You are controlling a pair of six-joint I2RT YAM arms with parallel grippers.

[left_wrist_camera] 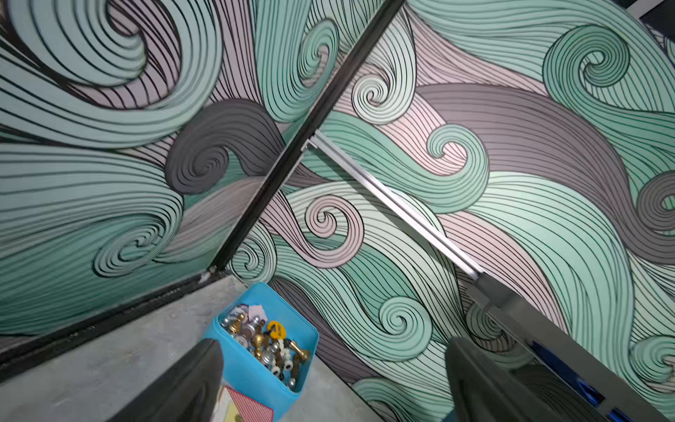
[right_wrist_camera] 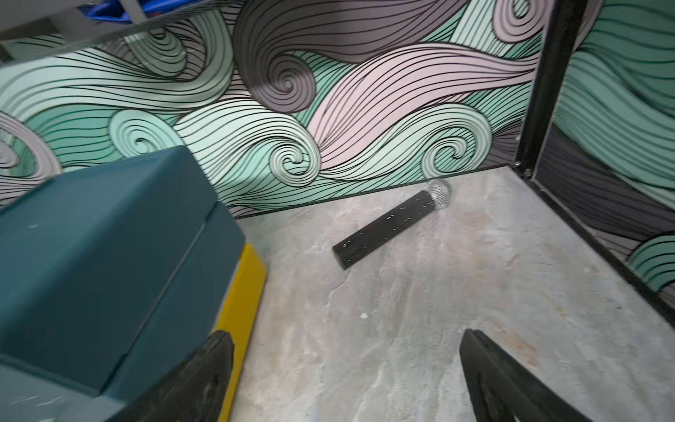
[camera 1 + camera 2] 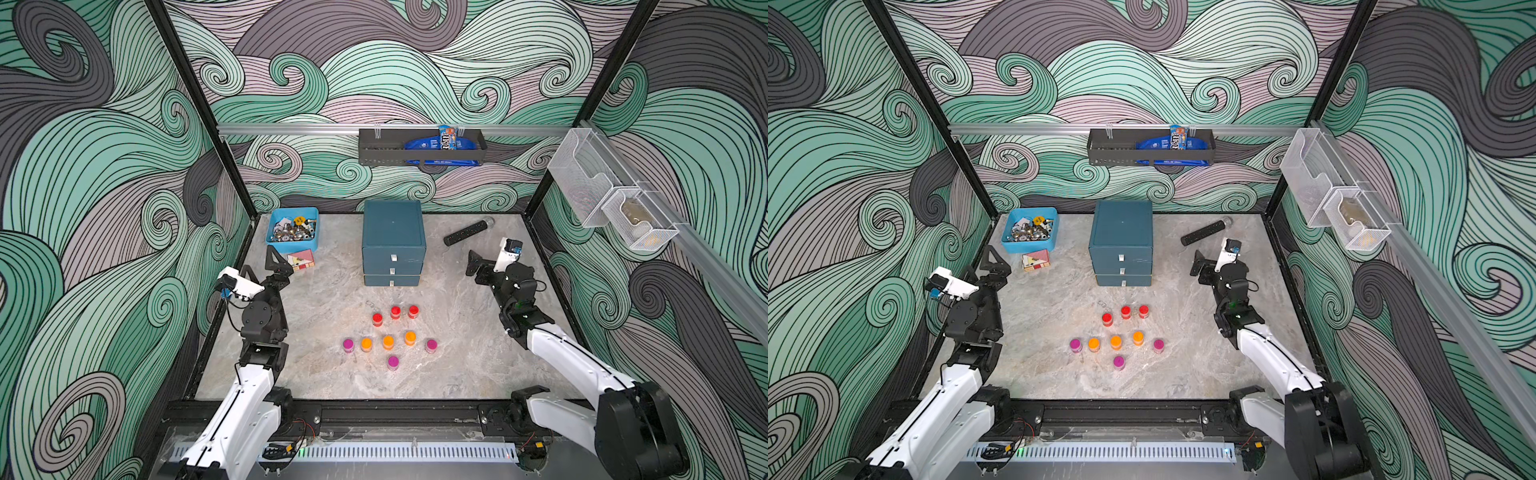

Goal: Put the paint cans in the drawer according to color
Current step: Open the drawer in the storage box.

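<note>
Left hand and right hand hang released and empty, flanking the teal drawer chest. Nine paint cans stand clustered on the bench before it. The drawers look shut. Tugging a small tab could drag the chest, and wide-spread fingers may topple neighbouring cans.
</note>
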